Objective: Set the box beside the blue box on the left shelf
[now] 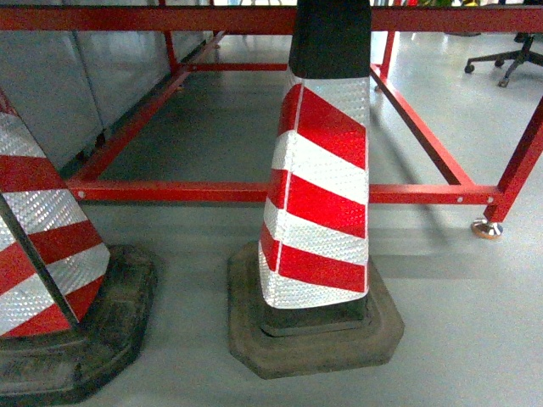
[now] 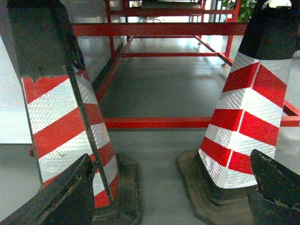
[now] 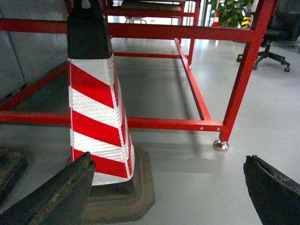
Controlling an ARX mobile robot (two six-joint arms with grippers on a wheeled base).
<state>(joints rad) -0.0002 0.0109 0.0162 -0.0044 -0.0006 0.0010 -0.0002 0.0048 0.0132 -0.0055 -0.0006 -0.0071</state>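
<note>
Both tools are hanging spread w/ nothing between: left tool facing two striped cones, right tool w/ cone ahead-left, red frame beyond.

No legible text anywhere (cones merely striped)

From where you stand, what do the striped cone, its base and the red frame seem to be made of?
Striped cone: likely plastic wrapped in reflective sheeting; the white bands show a glittering honeycomb texture, and the top is matt black.
Base: probably rubber, dull dark grey, with worn, rounded edges.
Red frame: seemingly painted metal bars, glossy, with bolt heads and a shiny metal foot.
</note>
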